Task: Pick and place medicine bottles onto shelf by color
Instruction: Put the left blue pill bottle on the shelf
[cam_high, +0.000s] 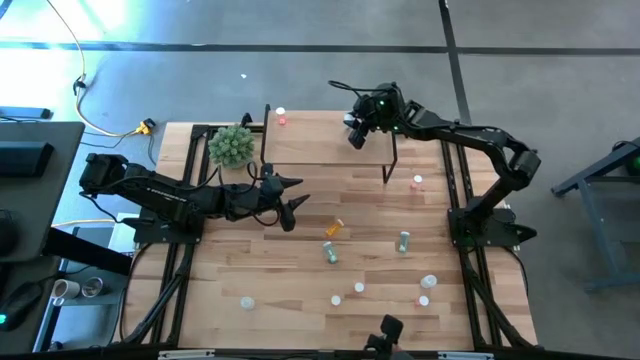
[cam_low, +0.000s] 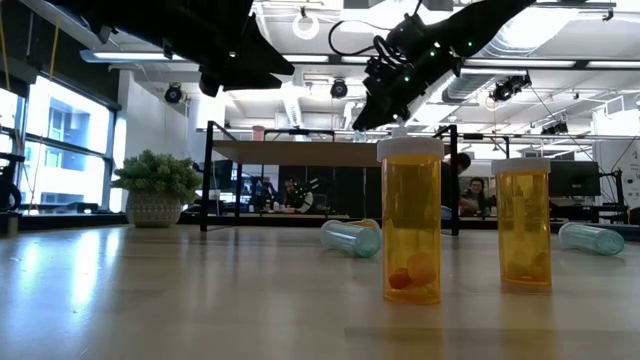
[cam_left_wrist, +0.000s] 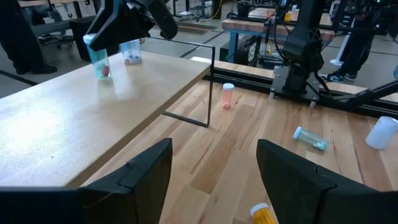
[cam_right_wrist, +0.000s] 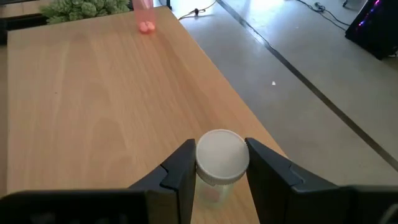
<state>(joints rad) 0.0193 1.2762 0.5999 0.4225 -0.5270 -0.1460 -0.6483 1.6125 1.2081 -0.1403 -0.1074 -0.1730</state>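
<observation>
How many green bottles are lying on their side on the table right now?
2: one green bottle near the middle of the table, and a second green bottle to its right. More could be hidden behind the arms.

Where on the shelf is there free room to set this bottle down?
Most of the shelf top is bare: the whole stretch between the pink bottle at its far corner near the plant and the right gripper, shut on a white-capped bottle at the opposite edge. The table's near right is crowded with bottles.
</observation>
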